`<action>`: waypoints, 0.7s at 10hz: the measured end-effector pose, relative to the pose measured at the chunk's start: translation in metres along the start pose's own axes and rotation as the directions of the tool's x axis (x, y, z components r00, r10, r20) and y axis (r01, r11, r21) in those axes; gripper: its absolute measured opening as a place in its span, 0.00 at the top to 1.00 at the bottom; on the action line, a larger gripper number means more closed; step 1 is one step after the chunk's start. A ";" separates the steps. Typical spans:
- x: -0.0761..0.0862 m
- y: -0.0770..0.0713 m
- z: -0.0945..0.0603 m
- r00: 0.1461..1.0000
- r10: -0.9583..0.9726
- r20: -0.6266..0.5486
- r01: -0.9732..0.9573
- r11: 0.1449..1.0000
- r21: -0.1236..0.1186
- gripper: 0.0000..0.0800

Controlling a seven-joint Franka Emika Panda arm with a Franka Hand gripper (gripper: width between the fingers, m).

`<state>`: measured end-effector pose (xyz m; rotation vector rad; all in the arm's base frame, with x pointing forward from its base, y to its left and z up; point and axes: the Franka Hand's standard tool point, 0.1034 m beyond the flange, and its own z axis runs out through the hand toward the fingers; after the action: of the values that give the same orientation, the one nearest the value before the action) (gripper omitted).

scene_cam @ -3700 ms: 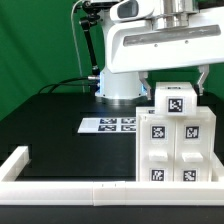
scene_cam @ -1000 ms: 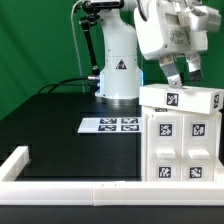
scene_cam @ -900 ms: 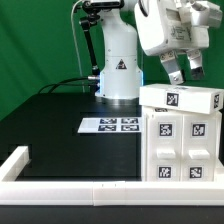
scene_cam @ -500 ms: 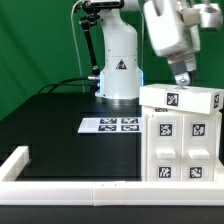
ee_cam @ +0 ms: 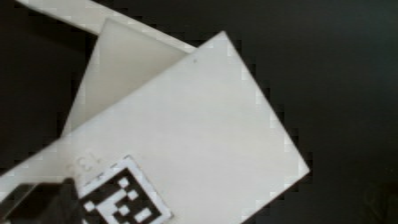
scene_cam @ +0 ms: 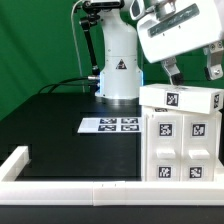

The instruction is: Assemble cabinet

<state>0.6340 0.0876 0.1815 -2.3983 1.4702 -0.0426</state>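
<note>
The white cabinet [scene_cam: 182,135] stands at the exterior view's right, an upright box with tagged blocks on its front. A flat tagged top panel [scene_cam: 180,98] lies across it. My gripper [scene_cam: 192,70] hangs a little above that panel, open and empty, with its two dark fingers [scene_cam: 172,72] well apart. In the wrist view the white top of the cabinet [ee_cam: 196,130] fills the middle of the picture from above, with one square tag [ee_cam: 125,195] near the edge. My fingertips hardly show in that view.
The marker board [scene_cam: 108,125] lies on the black table left of the cabinet. A long white border rail [scene_cam: 70,185] runs along the front edge and turns up at the exterior view's left. The arm's white base [scene_cam: 118,70] stands behind, before a green backdrop.
The gripper, low over the cabinet's top 3.7 s ago, has risen clear. Over the last second the wrist has turned, so the fingers now stand side by side above the panel.
</note>
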 end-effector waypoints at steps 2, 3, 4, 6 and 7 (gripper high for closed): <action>0.000 -0.001 -0.002 0.985 -0.173 -0.004 0.173 0.985 -0.002 0.00; 0.000 -0.001 -0.003 0.956 -0.293 -0.008 0.293 0.956 -0.015 0.00; 0.001 0.000 -0.004 0.899 -0.439 -0.007 0.439 0.898 -0.022 0.00; 0.002 0.000 -0.004 0.756 -0.654 -0.005 0.653 0.755 -0.047 0.00; 0.001 0.000 -0.004 0.653 -0.758 0.002 0.756 0.651 -0.061 0.00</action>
<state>0.6337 0.0858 0.1849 -2.8858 0.3530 -0.2255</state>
